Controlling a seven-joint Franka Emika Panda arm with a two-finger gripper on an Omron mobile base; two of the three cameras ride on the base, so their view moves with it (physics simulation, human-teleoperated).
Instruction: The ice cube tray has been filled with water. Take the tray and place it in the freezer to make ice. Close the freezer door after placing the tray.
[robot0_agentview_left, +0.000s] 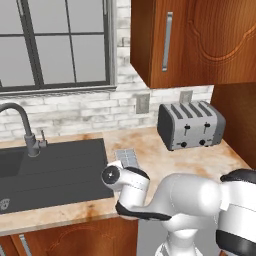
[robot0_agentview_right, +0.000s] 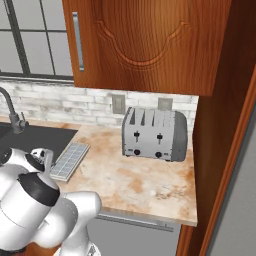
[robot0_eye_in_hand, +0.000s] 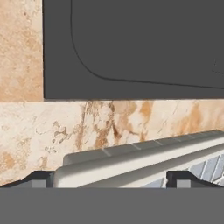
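Note:
The ice cube tray (robot0_agentview_left: 128, 158) is a pale grey grid of cells. It lies flat on the marbled counter just right of the dark sink, lengthwise toward the wall. From the right base view the tray (robot0_agentview_right: 70, 161) sits beside my arm's wrist. In the hand view my gripper (robot0_eye_in_hand: 111, 179) is open and hangs close over the tray (robot0_eye_in_hand: 144, 159). The dark fingertips (robot0_eye_in_hand: 39, 178) stand wide at either side of the tray's long rim, with nothing gripped. The freezer and the freezer door are out of view.
The black sink (robot0_agentview_left: 55, 170) with its grey faucet (robot0_agentview_left: 25, 125) lies left of the tray. A silver toaster (robot0_agentview_left: 190, 125) stands at the back right, under brown wall cabinets (robot0_agentview_left: 195, 40). A wooden side panel (robot0_agentview_right: 225, 150) bounds the counter's right end.

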